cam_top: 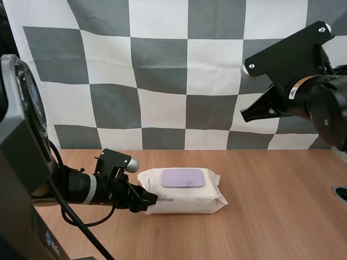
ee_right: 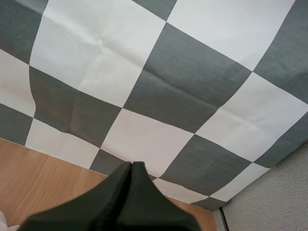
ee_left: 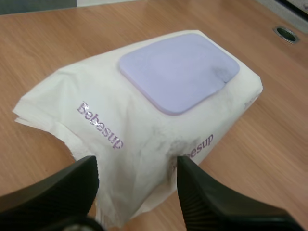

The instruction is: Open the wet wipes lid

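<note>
A white wet wipes pack (cam_top: 181, 192) lies flat in the middle of the wooden table, and its pale purple lid (cam_top: 182, 177) is flat and closed on top. My left gripper (cam_top: 149, 201) is low at the pack's near left end. In the left wrist view its two fingers (ee_left: 62, 187) press on either side of the wet wipes pack (ee_left: 139, 130), pinching that end. The lid (ee_left: 179, 72) lies beyond them. My right gripper (cam_top: 246, 115) hangs high above the table at the right, far from the pack, its fingers together as one dark wedge (ee_right: 131, 197).
A round metal-rimmed hole (cam_top: 340, 193) sits in the table near the right edge, and it also appears past the pack as the hole (ee_left: 287, 32) in the left wrist view. Bare wood (cam_top: 271, 227) spreads right of and in front of the pack.
</note>
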Robot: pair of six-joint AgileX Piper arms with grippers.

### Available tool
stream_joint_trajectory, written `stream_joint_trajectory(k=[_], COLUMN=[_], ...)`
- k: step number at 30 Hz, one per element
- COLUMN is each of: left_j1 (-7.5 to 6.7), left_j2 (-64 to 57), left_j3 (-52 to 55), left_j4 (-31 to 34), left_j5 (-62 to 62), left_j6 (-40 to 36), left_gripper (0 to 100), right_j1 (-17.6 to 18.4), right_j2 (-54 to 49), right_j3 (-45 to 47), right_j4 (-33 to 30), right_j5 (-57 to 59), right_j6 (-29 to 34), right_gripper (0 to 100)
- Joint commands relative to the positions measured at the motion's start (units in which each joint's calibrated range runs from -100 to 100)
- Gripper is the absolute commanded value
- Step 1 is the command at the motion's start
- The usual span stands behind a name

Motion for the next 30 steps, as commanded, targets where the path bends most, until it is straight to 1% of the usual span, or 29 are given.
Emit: stream_joint_trajectory(k=[1,4,8,15,16,17,18,20,21,23,24,26,28,30], left_j1=[0.01,0.01,0.01,0.01,0.01,0.01,0.01,0.01,0.01,0.01,0.01,0.01,0.01,0.01], left_j2=[1.67,5.33,9.24,10.09,10.09,10.09,10.18,10.34,10.34,10.34,10.34,10.34,10.34,10.34], left_j3=[-0.06,-0.06,-0.23,-1.24,-1.28,-1.28,-1.28,-1.28,-1.28,-1.28,-1.28,-1.28,-1.28,-1.28], left_j4=[0.12,0.57,-0.51,-2.41,-2.41,-2.41,-2.51,-1.58,-0.82,-0.07,-0.07,-0.07,-0.07,-0.07], left_j5=[0.11,1.72,1.11,2.9,3.28,3.28,3.28,3.28,3.28,3.28,3.28,3.66,4.73,5.67], left_j6=[1.02,1.02,1.02,1.02,1.02,1.02,1.02,1.02,1.02,1.02,1.02,1.02,1.02,1.02], left_gripper=[81,81,81,81,80,76,67,21,0,0,0,0,0,0], right_j1=[-0.03,-0.03,-0.03,-0.03,-0.03,-0.03,-0.03,-0.03,-0.03,-0.03,-0.03,0.56,1.65,2.57], right_j2=[-0.02,-0.02,-0.02,-0.02,-0.02,-0.02,-0.02,-0.02,-0.02,-0.02,-0.02,-0.02,-0.02,-0.02], right_j3=[0.01,0.01,0.01,0.01,0.01,0.01,0.01,0.01,0.01,0.01,0.01,0.01,0.01,0.01], right_j4=[0.06,0.06,0.06,0.17,0.17,0.17,0.17,0.17,0.17,0.83,2.36,7.17,15.88,25.55], right_j5=[-0.02,-0.02,0.51,0.84,0.84,0.84,1.01,1.46,1.62,2.78,3.98,7.97,15.26,24.89], right_j6=[0.01,0.01,-0.19,-0.33,-0.33,-0.33,-0.33,-0.33,-0.6,-3.71,-6.86,-15.14,-25.74,-33.84], right_gripper=[0,0,0,0,0,0,0,0,0,0,0,0,0,0])
